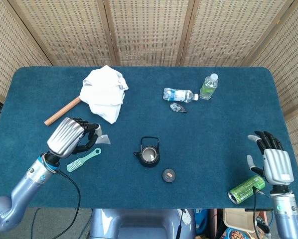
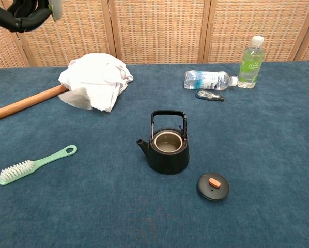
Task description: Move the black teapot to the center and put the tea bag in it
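The black teapot [image 1: 148, 153] [image 2: 167, 147] stands open near the table's middle, handle upright. Its lid [image 1: 168, 175] [image 2: 213, 186] lies on the cloth just to the front right. My left hand [image 1: 72, 137] [image 2: 24, 9] is raised high to the left of the pot, fingers curled on the tea bag's tag and string. The tea bag [image 1: 103, 139] [image 2: 76, 98] dangles from the hand, clear of the table and well left of the pot. My right hand [image 1: 274, 162] hovers at the table's right edge with fingers spread and nothing in it.
A mint brush [image 1: 83, 159] [image 2: 33, 165] lies under the left hand. A wooden stick [image 2: 28, 102] and a white cloth [image 2: 97, 77] sit at the back left. Two water bottles [image 2: 206, 80] [image 2: 250, 55] are at the back right, and a green can [image 1: 246, 188] lies by the right hand.
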Controlling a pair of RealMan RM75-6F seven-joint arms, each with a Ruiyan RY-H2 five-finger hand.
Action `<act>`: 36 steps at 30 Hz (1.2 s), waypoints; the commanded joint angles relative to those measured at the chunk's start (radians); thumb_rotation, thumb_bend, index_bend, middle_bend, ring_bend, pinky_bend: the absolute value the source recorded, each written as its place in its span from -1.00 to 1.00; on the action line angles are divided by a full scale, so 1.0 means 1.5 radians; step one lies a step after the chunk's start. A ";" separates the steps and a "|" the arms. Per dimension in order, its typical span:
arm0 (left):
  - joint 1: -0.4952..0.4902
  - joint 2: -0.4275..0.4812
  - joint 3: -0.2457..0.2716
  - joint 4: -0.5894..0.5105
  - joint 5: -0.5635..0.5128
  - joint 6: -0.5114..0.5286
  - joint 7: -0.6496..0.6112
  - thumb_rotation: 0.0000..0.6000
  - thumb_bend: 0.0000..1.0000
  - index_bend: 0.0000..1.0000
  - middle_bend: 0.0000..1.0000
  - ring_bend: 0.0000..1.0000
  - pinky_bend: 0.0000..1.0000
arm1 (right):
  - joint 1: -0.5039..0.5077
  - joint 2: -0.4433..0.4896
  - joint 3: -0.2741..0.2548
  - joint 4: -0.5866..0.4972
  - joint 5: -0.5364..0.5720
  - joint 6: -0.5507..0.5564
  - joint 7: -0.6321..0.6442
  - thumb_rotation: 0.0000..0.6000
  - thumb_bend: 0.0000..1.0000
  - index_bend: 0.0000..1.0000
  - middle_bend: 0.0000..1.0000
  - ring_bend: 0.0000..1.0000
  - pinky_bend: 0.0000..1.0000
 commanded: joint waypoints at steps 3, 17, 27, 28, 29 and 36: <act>-0.008 0.003 -0.008 -0.010 -0.009 -0.011 -0.002 1.00 0.08 0.27 0.43 0.42 0.44 | -0.005 -0.004 -0.003 -0.001 -0.007 0.006 -0.001 1.00 0.16 -0.46 -0.55 -0.74 -0.58; -0.064 -0.030 -0.033 -0.035 -0.045 -0.079 0.015 1.00 0.08 0.27 0.43 0.42 0.44 | -0.018 -0.007 -0.007 0.002 -0.009 0.011 0.015 1.00 0.16 -0.46 -0.55 -0.74 -0.58; -0.091 -0.079 -0.023 -0.013 -0.072 -0.120 0.048 1.00 0.08 0.27 0.43 0.42 0.44 | -0.023 -0.006 -0.012 0.006 -0.019 0.009 0.024 1.00 0.16 -0.46 -0.54 -0.74 -0.58; -0.094 -0.088 -0.023 -0.008 -0.078 -0.124 0.052 1.00 0.08 0.27 0.42 0.42 0.44 | -0.025 -0.006 -0.012 0.007 -0.019 0.010 0.026 1.00 0.16 -0.46 -0.54 -0.74 -0.58; -0.097 -0.095 -0.023 -0.003 -0.083 -0.128 0.055 1.00 0.08 0.27 0.42 0.42 0.44 | -0.025 -0.005 -0.012 0.008 -0.018 0.010 0.027 1.00 0.16 -0.46 -0.54 -0.74 -0.58; -0.122 -0.155 -0.019 0.040 -0.127 -0.162 0.090 1.00 0.08 0.27 0.42 0.42 0.44 | -0.030 0.001 -0.013 0.016 -0.009 0.003 0.038 1.00 0.16 -0.46 -0.54 -0.74 -0.58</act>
